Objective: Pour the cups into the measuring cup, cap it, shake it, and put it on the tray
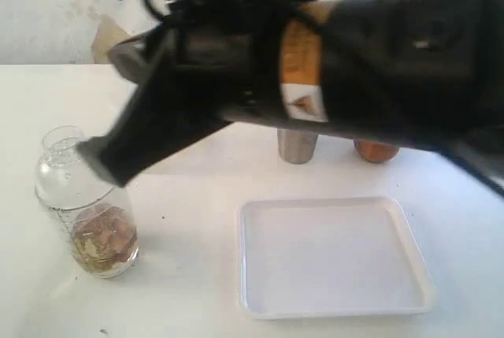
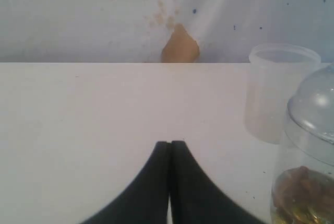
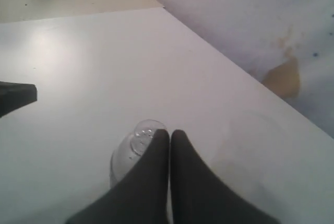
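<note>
The measuring cup (image 1: 87,212) stands at the left of the table with a clear dome lid (image 1: 63,153) on it and brown-gold contents at its bottom. My right arm reaches across from the right. Its gripper (image 1: 88,157) is shut, holds nothing, and has its tip high above the table, clear of the lid (image 3: 136,139). The left gripper (image 2: 169,143) is shut and empty, well above bare table, with the measuring cup (image 2: 308,182) beside it. The steel tumbler (image 1: 298,146) and wooden cup (image 1: 376,150) stand upright behind the arm, mostly hidden. The white tray (image 1: 335,306) lies front right with nothing in it.
A translucent plastic tub (image 2: 282,93) stands behind the measuring cup near the table's back edge. The wall runs close behind the table and has a brown patch (image 2: 180,46). The left gripper's black tip (image 3: 18,96) shows in the right wrist view.
</note>
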Action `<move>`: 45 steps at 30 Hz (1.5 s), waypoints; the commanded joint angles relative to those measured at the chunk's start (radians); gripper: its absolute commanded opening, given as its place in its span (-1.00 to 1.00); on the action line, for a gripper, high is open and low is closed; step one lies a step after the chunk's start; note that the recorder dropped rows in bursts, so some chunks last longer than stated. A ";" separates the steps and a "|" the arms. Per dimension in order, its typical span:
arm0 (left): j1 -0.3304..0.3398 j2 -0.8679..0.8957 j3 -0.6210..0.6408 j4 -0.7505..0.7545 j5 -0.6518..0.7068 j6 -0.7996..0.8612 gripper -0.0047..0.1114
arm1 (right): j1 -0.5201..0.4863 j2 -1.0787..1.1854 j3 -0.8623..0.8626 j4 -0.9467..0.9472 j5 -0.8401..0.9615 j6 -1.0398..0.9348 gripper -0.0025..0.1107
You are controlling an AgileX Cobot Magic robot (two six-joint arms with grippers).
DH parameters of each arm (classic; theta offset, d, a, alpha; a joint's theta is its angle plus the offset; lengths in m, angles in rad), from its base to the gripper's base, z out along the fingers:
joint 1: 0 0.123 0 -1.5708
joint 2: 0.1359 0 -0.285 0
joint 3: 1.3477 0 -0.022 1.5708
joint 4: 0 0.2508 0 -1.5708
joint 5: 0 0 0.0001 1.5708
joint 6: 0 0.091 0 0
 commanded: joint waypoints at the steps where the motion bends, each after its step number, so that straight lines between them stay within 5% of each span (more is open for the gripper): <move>1: -0.001 -0.004 0.004 0.001 -0.002 -0.002 -0.92 | -0.023 -0.178 0.095 -0.018 0.062 0.007 -0.96; 9: -0.001 -0.004 0.004 0.001 -0.002 -0.002 -0.92 | -0.023 -0.416 0.120 -0.011 0.288 0.010 -0.96; 26: -0.001 -0.004 0.004 0.001 -0.002 -0.002 -0.92 | -0.023 -0.637 0.127 -0.009 0.283 0.010 -0.96; 32: -0.001 -0.004 0.004 0.001 -0.002 -0.002 -0.92 | -0.030 -0.742 0.200 0.185 0.276 0.010 -0.96; 36: -0.001 -0.004 0.004 0.001 -0.002 -0.002 -0.92 | -0.031 -0.867 0.299 0.147 0.215 -0.053 -0.96; 45: -0.001 -0.004 0.004 0.001 -0.002 -0.002 -0.92 | -0.233 -1.179 0.518 0.342 -0.018 -0.360 -0.96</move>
